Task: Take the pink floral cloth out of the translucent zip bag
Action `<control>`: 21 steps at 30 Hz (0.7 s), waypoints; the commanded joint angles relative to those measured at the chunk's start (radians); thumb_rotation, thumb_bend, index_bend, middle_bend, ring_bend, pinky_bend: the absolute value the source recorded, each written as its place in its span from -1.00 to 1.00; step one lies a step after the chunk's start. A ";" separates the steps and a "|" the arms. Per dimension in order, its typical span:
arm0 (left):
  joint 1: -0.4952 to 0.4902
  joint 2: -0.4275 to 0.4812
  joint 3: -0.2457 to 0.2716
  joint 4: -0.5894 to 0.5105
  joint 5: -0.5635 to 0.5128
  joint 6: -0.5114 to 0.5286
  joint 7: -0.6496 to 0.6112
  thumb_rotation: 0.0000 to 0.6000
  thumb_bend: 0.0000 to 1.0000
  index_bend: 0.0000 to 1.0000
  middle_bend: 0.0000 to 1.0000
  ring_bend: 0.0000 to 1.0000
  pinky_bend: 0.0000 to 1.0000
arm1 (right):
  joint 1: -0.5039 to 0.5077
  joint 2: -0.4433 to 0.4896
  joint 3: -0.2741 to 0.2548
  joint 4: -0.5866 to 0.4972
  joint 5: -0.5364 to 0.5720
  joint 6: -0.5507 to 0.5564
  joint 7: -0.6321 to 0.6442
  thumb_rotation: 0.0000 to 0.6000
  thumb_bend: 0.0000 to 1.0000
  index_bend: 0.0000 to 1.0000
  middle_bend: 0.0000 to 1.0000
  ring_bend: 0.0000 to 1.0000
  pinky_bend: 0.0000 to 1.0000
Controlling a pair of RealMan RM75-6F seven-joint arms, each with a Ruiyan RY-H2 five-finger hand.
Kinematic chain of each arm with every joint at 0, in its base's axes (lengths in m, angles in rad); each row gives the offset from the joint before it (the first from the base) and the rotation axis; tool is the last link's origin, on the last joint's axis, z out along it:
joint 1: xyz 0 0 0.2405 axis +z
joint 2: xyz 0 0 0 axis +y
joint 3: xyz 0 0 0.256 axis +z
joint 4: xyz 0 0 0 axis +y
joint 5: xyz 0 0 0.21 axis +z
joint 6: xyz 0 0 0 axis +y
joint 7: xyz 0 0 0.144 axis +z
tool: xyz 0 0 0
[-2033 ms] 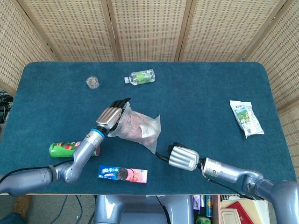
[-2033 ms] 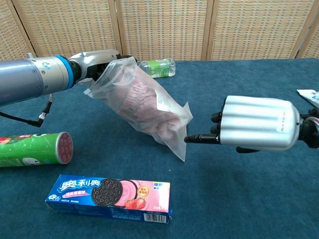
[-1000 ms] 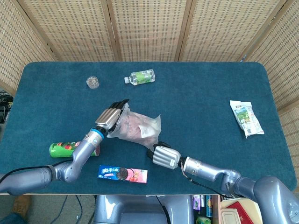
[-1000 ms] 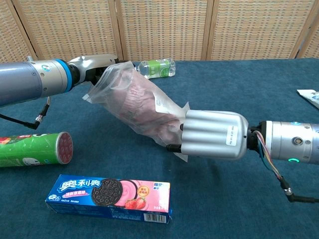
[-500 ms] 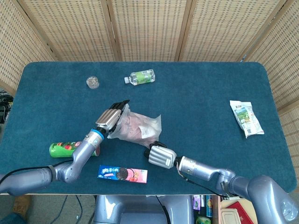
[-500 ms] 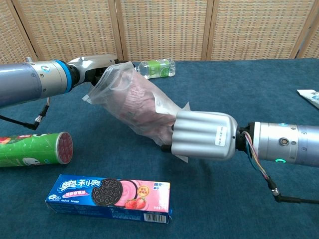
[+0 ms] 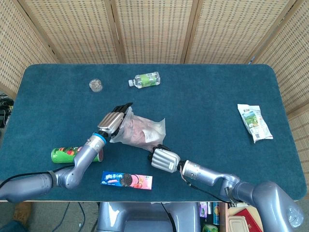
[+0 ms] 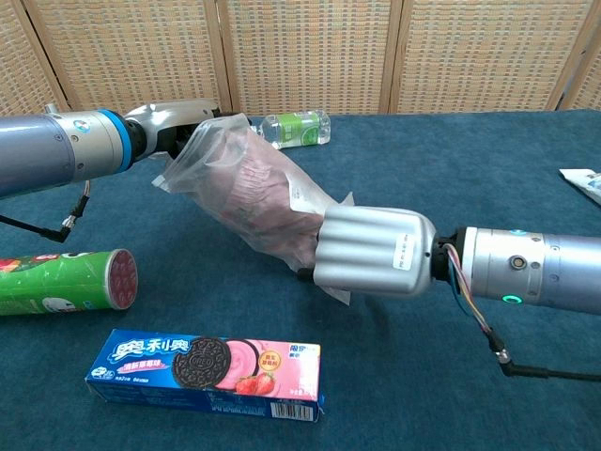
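Since two seconds ago the right hand (image 8: 368, 254) has travelled leftward across the table (image 7: 207, 106) from a position clear of the bag to the bag's lower end; over the last half second it has shifted only slightly further left; the translucent zip bag (image 8: 252, 193) and the left hand (image 7: 114, 119) have barely changed position.

The right hand now lies with its silver back toward the chest camera, covering the lower corner of the bag; its fingers curl in against the plastic, but the grip itself is hidden behind the hand, so I cannot tell whether it actually has hold of the bag or merely presses on it; the right forearm runs out low over the table toward the near right edge.

The left hand grips the upper end of the bag, fingers closed over the plastic, and holds that end raised; the bag slopes from there down toward the right hand. The pink floral cloth (image 8: 258, 197) is still wholly inside the bag, bunched along its middle.

A green can (image 8: 61, 280) lies on its side near the left forearm; a blue biscuit box (image 8: 207, 365) lies at the near edge; a green-labelled bottle (image 7: 146, 79) lies beyond the bag; a snack packet (image 7: 254, 122) lies well apart at the right.
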 commanded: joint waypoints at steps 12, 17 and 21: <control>-0.002 -0.002 0.004 0.006 -0.014 -0.014 -0.008 1.00 0.08 0.34 -1.00 -1.00 -1.00 | 0.018 -0.034 -0.002 0.037 0.013 -0.016 0.011 1.00 -0.51 -0.15 0.47 0.34 0.79; -0.004 -0.001 0.005 0.010 -0.019 -0.024 -0.010 1.00 0.08 0.33 -1.00 -1.00 -1.00 | 0.023 -0.051 -0.007 0.059 0.016 -0.016 0.025 1.00 -0.40 -0.13 0.47 0.34 0.79; -0.005 0.006 0.007 0.007 -0.018 -0.032 -0.012 1.00 0.08 0.33 -1.00 -1.00 -1.00 | 0.027 -0.058 -0.005 0.072 0.023 -0.015 0.036 1.00 -0.25 -0.06 0.47 0.34 0.79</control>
